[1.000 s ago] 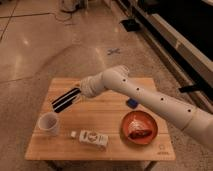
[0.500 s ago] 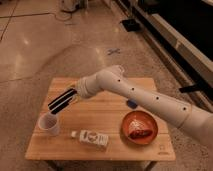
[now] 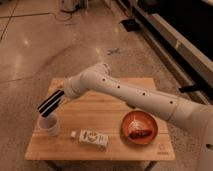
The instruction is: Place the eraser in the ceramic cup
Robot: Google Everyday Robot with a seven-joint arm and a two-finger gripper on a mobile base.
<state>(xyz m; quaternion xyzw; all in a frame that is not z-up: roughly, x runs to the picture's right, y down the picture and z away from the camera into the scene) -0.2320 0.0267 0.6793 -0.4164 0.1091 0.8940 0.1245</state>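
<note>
The white ceramic cup [image 3: 50, 126] stands upright near the front left corner of the wooden table [image 3: 107, 112]. My gripper [image 3: 52, 103] reaches down and left from the white arm [image 3: 125, 92] and sits well above the cup's rim. It is shut on the eraser [image 3: 45, 109], a slim black bar with a paler edge. The bar is tilted, with its lower end over the cup's mouth. I cannot tell whether the eraser touches the cup.
A white bottle [image 3: 91, 137] lies on its side near the front edge, right of the cup. An orange-red bowl [image 3: 139, 127] with something in it sits at the front right. Bare floor surrounds the table; dark furniture lines the far right.
The gripper with the eraser has moved left, from above the table's left edge to well above the cup. The cup, bottle and bowl have not moved.
</note>
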